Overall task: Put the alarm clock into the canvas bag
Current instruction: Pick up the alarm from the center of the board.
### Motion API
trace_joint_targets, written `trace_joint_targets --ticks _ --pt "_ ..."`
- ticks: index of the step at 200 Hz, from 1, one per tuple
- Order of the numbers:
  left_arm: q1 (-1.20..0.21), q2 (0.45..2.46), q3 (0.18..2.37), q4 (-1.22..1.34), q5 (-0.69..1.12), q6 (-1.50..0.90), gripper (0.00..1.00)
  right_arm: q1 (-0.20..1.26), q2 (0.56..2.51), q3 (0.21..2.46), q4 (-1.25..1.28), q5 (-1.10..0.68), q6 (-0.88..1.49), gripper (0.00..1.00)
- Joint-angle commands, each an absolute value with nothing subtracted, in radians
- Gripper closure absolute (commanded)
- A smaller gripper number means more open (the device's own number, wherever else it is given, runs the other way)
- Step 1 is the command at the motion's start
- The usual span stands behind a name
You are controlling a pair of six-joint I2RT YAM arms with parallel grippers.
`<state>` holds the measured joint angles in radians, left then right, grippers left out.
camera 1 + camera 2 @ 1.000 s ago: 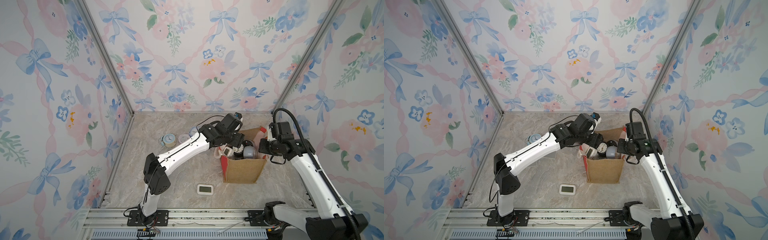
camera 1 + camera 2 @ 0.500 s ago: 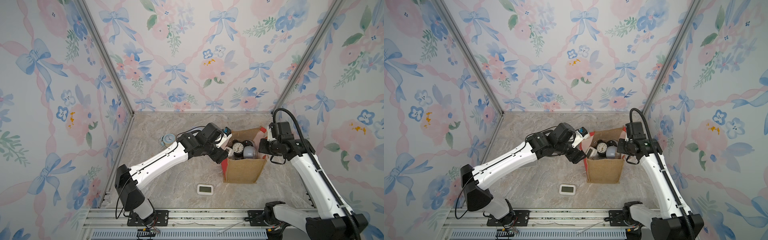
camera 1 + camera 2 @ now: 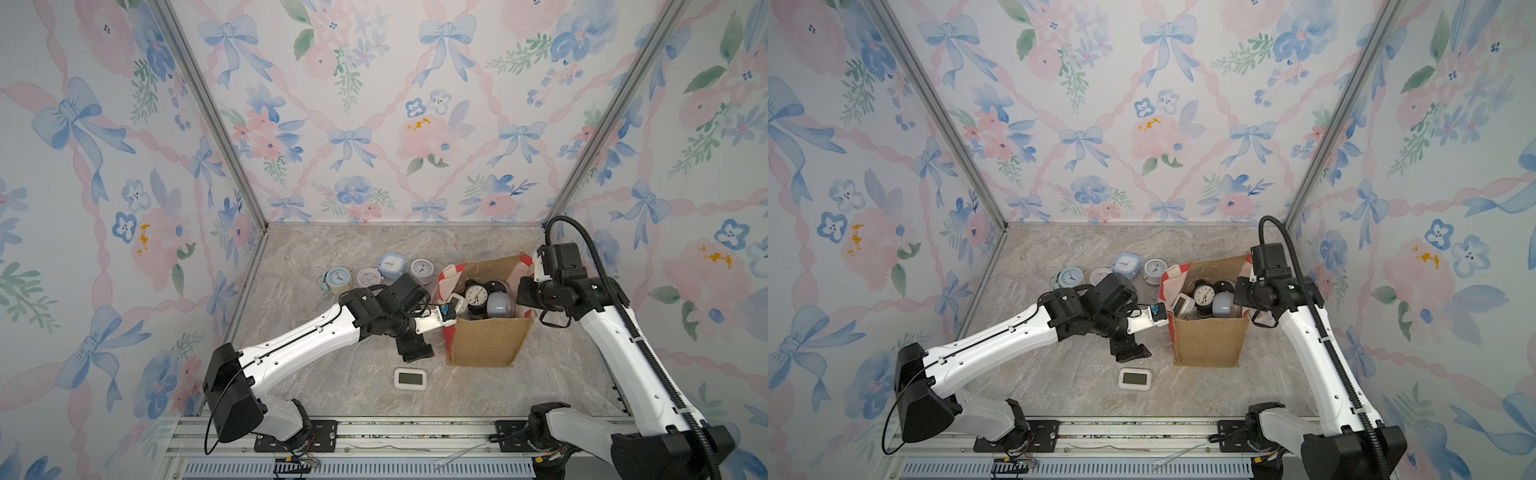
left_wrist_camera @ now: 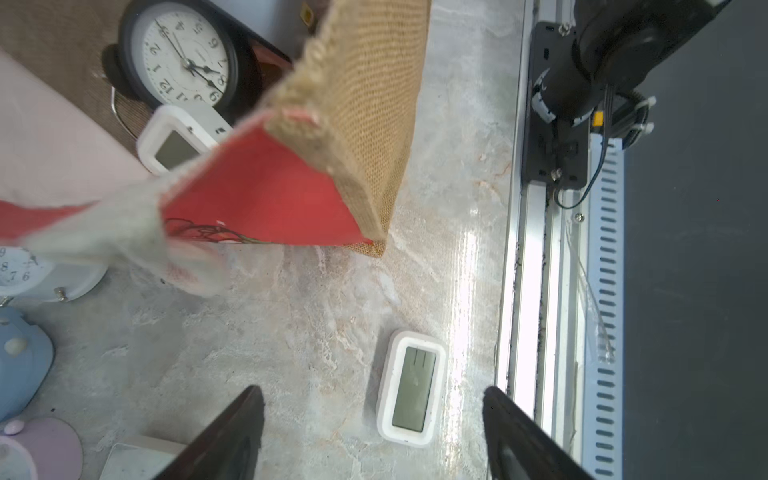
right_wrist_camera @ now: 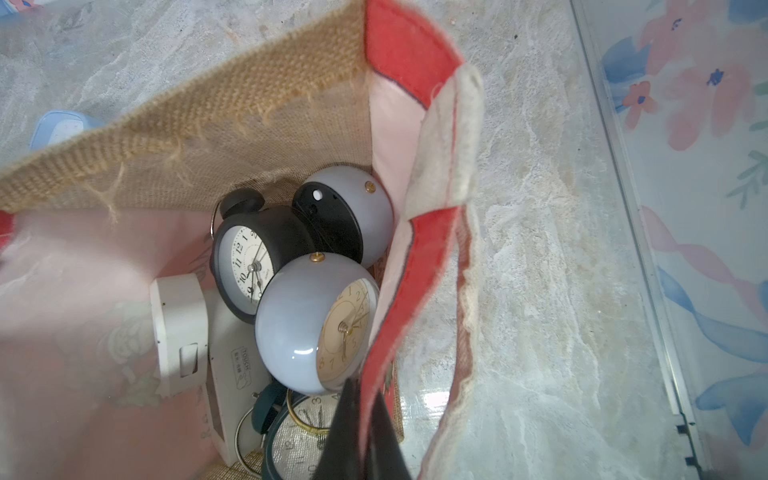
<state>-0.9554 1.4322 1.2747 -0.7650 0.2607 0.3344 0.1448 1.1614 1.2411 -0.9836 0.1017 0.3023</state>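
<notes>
The canvas bag point(image 3: 486, 340) point(image 3: 1208, 343) stands open at the right of the table, tan burlap with red side panels. Inside it lie a black alarm clock point(image 3: 476, 295) point(image 5: 245, 262), a grey-blue round one point(image 5: 299, 320) and a white digital one point(image 4: 174, 141). Another white digital alarm clock point(image 3: 410, 378) point(image 4: 411, 388) lies flat on the table in front of the bag's left corner. My left gripper point(image 3: 415, 349) point(image 4: 372, 397) hangs open above the table beside this clock, holding nothing. My right gripper point(image 3: 524, 291) point(image 5: 368, 432) is shut on the bag's red side rim point(image 5: 374, 374).
Several small clocks stand in a row behind the left arm: a blue round one point(image 3: 337, 278), a lilac one point(image 3: 368, 276), a blue square one point(image 3: 391, 264) and a pale round one point(image 3: 422, 268). The aluminium rail point(image 3: 374, 428) runs along the table's front edge.
My left arm has pulled back from the bag's mouth, leftward and down toward the front, and its jaws have widened. The right arm and the bag have not moved.
</notes>
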Motion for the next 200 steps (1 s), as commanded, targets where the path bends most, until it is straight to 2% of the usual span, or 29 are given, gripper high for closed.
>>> trace_joint_targets --ticks 1,28,108,200 --pt "-0.969 1.455 1.218 -0.781 0.247 0.452 0.16 0.137 1.169 1.256 -0.955 0.098 0.288 1.00" --pt "-0.982 1.507 1.156 -0.780 0.140 0.490 0.16 0.137 1.171 1.255 -0.953 0.098 0.288 1.00" --pt "-1.029 1.519 1.071 -0.715 0.237 0.549 0.14 0.136 1.172 1.251 -0.952 0.097 0.283 1.00" --pt "-1.062 1.624 1.048 -0.689 0.176 0.572 0.12 0.137 1.169 1.246 -0.953 0.101 0.280 1.00"
